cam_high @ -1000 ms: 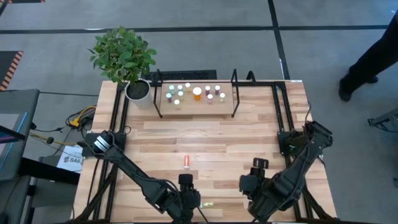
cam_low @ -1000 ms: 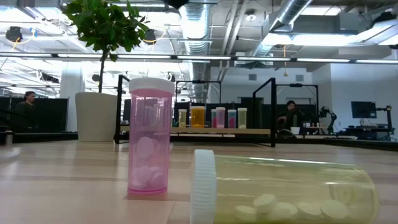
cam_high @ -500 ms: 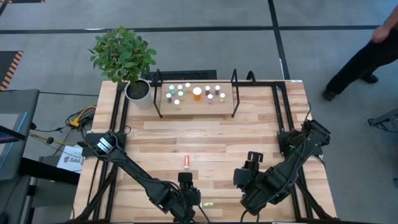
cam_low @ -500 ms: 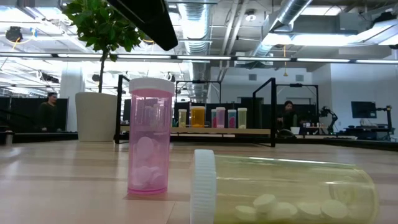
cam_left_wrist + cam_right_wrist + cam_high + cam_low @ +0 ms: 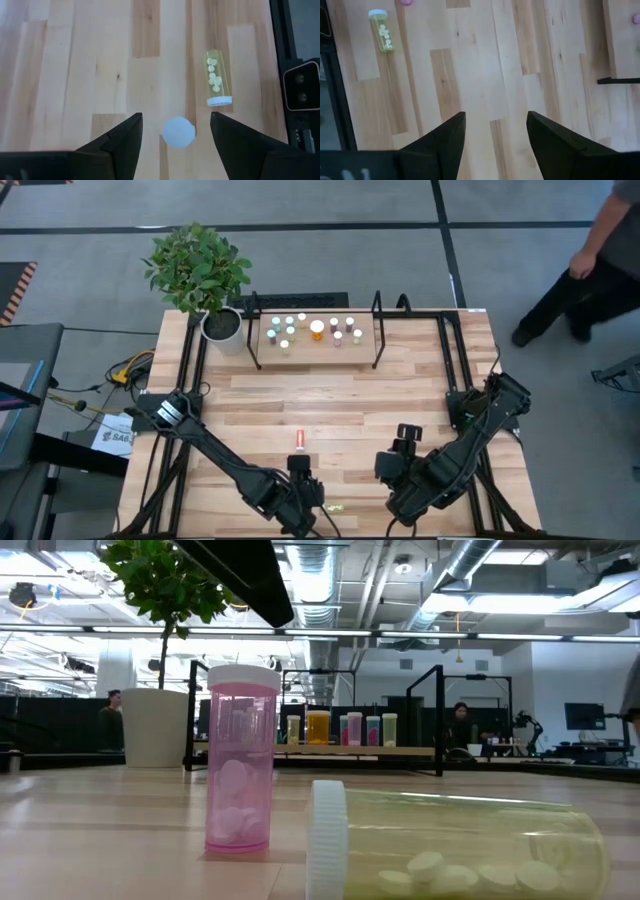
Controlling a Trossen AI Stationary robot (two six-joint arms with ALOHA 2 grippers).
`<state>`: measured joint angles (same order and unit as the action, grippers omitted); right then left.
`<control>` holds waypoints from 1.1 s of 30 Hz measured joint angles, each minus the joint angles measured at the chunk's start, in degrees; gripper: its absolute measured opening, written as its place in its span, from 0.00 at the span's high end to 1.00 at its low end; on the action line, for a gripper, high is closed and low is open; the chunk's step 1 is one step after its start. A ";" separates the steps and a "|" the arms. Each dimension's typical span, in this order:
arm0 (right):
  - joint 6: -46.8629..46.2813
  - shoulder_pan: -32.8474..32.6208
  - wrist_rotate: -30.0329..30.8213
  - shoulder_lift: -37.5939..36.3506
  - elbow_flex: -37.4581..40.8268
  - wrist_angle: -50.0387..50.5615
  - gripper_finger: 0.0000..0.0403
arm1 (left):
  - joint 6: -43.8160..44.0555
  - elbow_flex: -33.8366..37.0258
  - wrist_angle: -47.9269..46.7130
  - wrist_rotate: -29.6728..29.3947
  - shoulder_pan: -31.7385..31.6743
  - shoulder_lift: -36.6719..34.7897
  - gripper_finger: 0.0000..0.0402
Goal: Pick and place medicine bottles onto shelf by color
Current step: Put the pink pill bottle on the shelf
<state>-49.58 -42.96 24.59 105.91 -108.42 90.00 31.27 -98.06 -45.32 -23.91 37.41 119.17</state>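
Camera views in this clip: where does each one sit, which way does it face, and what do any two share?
High view: overhead, straight down on the table; both arms, the shelf, a potted plant, a person walking past.
Low view: tabletop height, facing the far shelf; upright pink bottle and lying yellow bottle close; one arm overhead.
Left wrist view: down past the open left gripper onto the pink bottle's cap.
Right wrist view: open right gripper over bare planks.
Shared: the yellow bottle shows in all four views.

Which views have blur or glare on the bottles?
Low view: the lying yellow bottle sits very close and soft, the shelf small behind. High view: shelf caps bloom white. Left wrist view: the upright bottle's white cap is blurred.
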 joint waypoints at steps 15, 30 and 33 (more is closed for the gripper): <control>0.20 0.74 -3.66 0.00 0.00 0.02 0.42 | -0.14 0.00 0.00 0.69 -0.31 0.00 0.45; 0.59 1.24 -3.62 0.00 0.00 -0.04 0.42 | -2.38 0.00 2.22 -2.20 -0.53 0.00 0.45; 0.57 1.53 -3.62 0.00 0.00 -0.49 0.42 | -2.52 0.00 1.83 -1.85 -0.50 0.00 0.45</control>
<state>-49.01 -41.43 20.97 105.91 -108.42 89.51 28.75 -98.06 -43.49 -25.76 36.91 119.17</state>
